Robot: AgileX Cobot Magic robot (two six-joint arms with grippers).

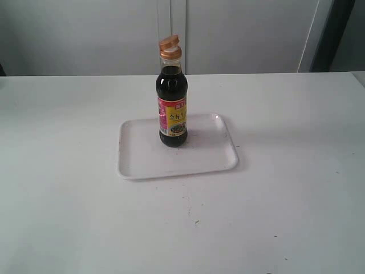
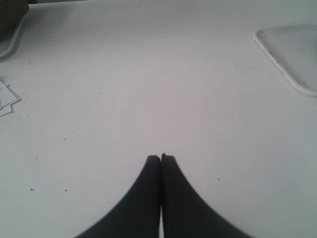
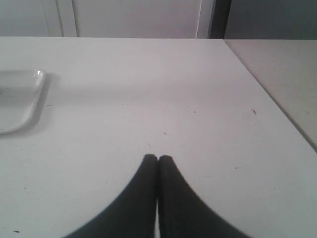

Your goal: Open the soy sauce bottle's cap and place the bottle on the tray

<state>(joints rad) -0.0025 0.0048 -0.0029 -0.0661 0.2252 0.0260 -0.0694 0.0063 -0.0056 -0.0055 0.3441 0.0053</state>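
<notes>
White surface: table (image 1: 63,188), matte, lightly speckled with small dark marks, carrying all items.
Tray: tray (image 1: 199,162), flat white rectangle with rounded corners and a low raised rim, lying near the middle of the table; one corner shows in the left wrist view (image 2: 292,54) and another in the right wrist view (image 3: 20,104).
Bottle: soy sauce bottle (image 1: 172,105), clear with near-black liquid, rounded shoulder, narrow neck, red-and-yellow label; standing upright on the tray, near its middle.
Cap: cap (image 1: 169,47), orange-brown flip-top on the bottle's neck, its lid tilted up and open.
Left gripper: left gripper (image 2: 161,158), two dark fingers pressed together tip to tip, clenched on nothing, low over bare table, well apart from the tray; not seen in the exterior view.
Right gripper: right gripper (image 3: 157,158), dark fingers likewise closed against each other, grasping nothing, over bare table, well apart from the tray.
Paper scraps: paper scraps (image 2: 6,98), white, at the frame edge of the left wrist view.
Backdrop: pale wall panels (image 1: 245,34) behind the table.
</notes>
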